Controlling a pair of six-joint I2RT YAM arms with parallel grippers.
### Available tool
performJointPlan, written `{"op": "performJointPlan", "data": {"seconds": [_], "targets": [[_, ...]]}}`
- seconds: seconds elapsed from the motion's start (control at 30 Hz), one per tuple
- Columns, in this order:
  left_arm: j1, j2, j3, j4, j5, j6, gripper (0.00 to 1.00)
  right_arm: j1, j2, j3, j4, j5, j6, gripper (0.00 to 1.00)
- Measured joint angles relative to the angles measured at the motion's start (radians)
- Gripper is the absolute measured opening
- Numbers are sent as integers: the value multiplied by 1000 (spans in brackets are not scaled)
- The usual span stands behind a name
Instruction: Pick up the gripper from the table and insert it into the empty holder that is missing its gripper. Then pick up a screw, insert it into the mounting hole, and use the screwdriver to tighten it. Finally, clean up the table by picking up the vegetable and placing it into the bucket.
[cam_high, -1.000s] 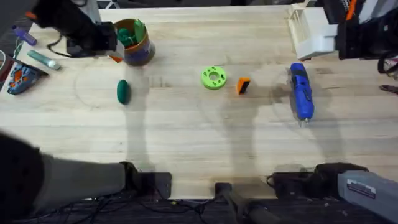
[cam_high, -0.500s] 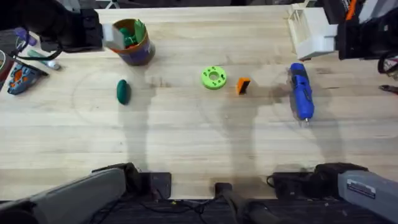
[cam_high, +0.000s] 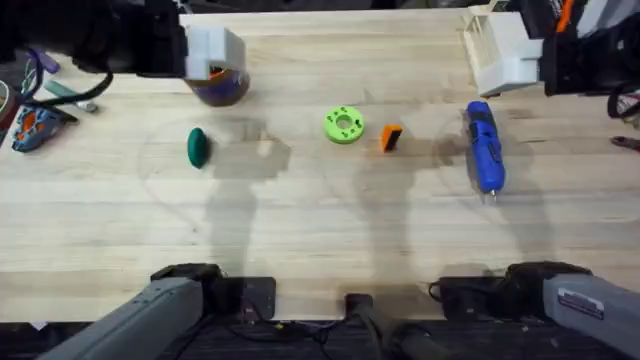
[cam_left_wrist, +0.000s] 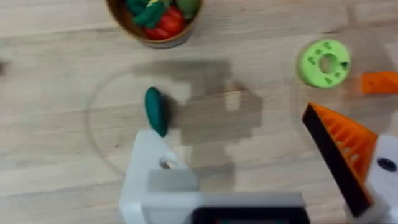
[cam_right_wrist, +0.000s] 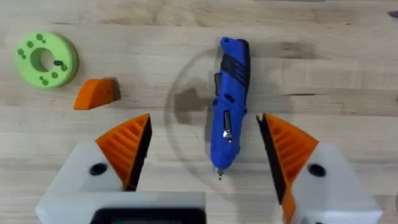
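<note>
No brand or lettering can be read on any item. The right gripper (cam_right_wrist: 202, 155) is held wide open and empty above the blue screwdriver (cam_right_wrist: 228, 106), which lies flat on the table (cam_high: 320, 230). The orange block (cam_high: 391, 137) is seen just beside the lime-green disc (cam_high: 344, 125). The left gripper (cam_left_wrist: 249, 162) is spread open, nothing clamped; its white holder (cam_left_wrist: 149, 180) carries no pad. The vegetable (cam_high: 198, 146) lies near the bucket (cam_high: 220, 88)

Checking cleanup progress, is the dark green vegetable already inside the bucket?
No, the vegetable lies on the bare table, apart from the bucket.
</note>
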Motion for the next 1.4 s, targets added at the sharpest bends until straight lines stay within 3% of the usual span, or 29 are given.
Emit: {"op": "performJointPlan", "data": {"seconds": [0.17,0.33,0.43,0.57,0.67,1.03,1.2,1.4], "targets": [[-93,-67,-10,22,32,-4,987,0,0,0,0,0,0,994],[-150,-78,-11,48,83,-4,985,0,0,0,0,0,0,994],[-156,-78,-13,38,121,-7,883,0,0,0,0,0,0,994],[-156,-78,-13,-9,137,-7,898,0,0,0,0,0,0,994],[-156,-78,-13,-51,138,-10,983,0,0,0,0,0,0,994],[-156,-78,-14,-332,138,-17,987,0,0,0,0,0,0,994],[-156,-78,-14,-313,141,-50,987,0,0,0,0,0,0,994],[-156,-103,-19,-148,112,-61,986,0,0,0,0,0,0,994]]}}
